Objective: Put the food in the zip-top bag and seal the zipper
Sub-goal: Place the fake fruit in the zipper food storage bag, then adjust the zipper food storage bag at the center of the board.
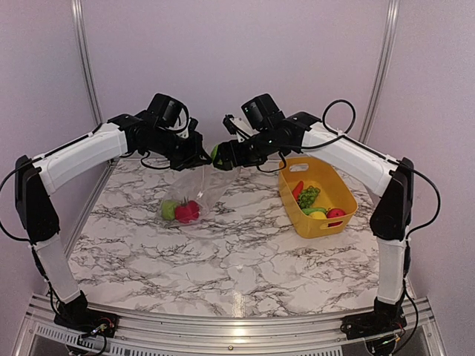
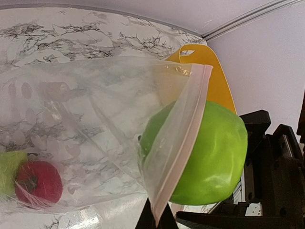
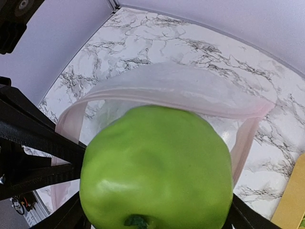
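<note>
Upper centre, left claw point(image 1: 203, 158): clamped on zipper point(image 2: 181, 138), hanging zip-top bag point(image 2: 95, 105) open.
Right claw point(image 1: 222, 156): opening, letting go of green bell pepper at the mouth.

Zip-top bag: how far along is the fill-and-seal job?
Done: a red toy fruit and a green piece lie in the bottom of the zip-top bag. In hand: the left end effector pinches the zipper, with the mouth open, and the right end effector is letting go of a green bell pepper at the mouth. Left: the food in the yellow basket, then sealing the zipper.
</note>
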`<action>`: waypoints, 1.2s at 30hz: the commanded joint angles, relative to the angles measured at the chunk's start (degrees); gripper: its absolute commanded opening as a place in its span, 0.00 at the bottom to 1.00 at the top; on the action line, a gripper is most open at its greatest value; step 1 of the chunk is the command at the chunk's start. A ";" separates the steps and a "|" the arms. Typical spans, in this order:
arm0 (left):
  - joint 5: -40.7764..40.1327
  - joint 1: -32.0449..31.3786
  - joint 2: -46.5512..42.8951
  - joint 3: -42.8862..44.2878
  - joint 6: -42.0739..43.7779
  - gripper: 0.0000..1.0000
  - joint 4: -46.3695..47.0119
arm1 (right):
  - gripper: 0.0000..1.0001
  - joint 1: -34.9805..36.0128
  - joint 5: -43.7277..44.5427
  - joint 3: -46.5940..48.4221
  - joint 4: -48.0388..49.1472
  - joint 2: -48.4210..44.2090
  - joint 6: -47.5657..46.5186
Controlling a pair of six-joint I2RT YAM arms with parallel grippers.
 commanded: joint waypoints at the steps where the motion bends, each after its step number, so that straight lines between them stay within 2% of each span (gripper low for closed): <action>1: 2.02 0.06 -0.74 0.38 -1.40 0.00 3.67 | 0.84 0.79 -1.50 2.70 -0.03 -2.08 0.60; 4: 2.06 0.20 -0.74 -0.06 -1.71 0.00 4.24 | 0.87 0.82 -1.07 2.66 -0.07 -3.39 0.14; 6: 2.32 0.32 -0.73 -0.41 -1.92 0.00 4.51 | 0.98 0.73 -1.06 2.36 -0.29 -3.66 -0.38; 12: 3.04 0.84 -0.66 -1.34 -2.63 0.00 5.39 | 0.99 0.69 -1.23 2.79 -0.38 -4.41 0.32; 15: 2.99 1.02 -0.49 -1.52 -2.63 0.00 5.45 | 0.99 0.73 1.53 3.05 -0.13 -6.24 0.84; 20: 2.26 1.29 -0.10 -1.77 -2.44 0.00 4.39 | 0.96 0.52 9.58 2.09 -1.51 -8.39 0.38; 26: 2.63 1.36 -0.01 -1.73 -2.45 0.00 4.78 | 0.94 -0.43 10.36 -0.37 -3.97 -6.84 1.35; 33: 2.64 1.38 0.31 -1.00 -2.37 0.00 4.65 | 0.78 -2.61 8.88 -5.76 -4.53 -5.85 3.66; 36: 2.54 1.38 0.33 -0.92 -1.99 0.00 4.14 | 0.73 -2.94 4.85 -5.68 -4.97 -4.18 3.14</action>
